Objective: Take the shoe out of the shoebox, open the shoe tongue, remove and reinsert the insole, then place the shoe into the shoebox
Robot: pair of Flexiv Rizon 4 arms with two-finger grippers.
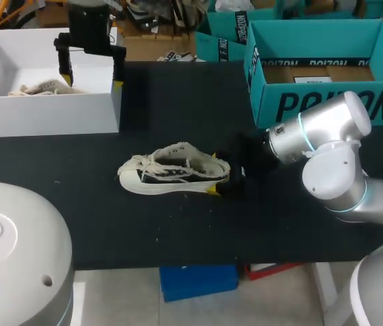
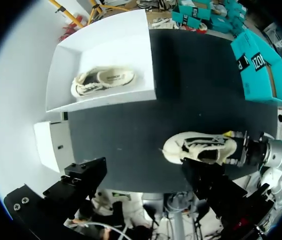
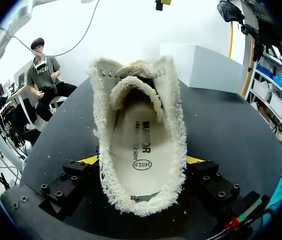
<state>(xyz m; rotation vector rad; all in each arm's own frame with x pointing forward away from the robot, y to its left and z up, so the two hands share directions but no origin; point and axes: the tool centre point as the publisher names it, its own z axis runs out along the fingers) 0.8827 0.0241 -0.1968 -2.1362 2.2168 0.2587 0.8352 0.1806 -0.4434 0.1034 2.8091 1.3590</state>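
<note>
Table (image 1: 178,231): black surface; the shoe (image 1: 174,173) stands mid-table on its sole, toe toward my left.
Right gripper (image 3: 141,161): clamped on the shoe's heel, one yellow tip on each side.
Risk: the fuzzy collar looks soft, so a heel-only pinch may let the shoe swing or slip when lifted.
Insole (image 3: 140,145): seated inside; the right wrist view shows it best.
Left gripper (image 1: 89,66): fingers spread, holding nothing, above the white shoebox (image 1: 42,115).
Second shoe (image 2: 103,80): in that box; only the left wrist view shows it in full.
Teal box (image 1: 327,102): far right, apart from both arms.
</note>
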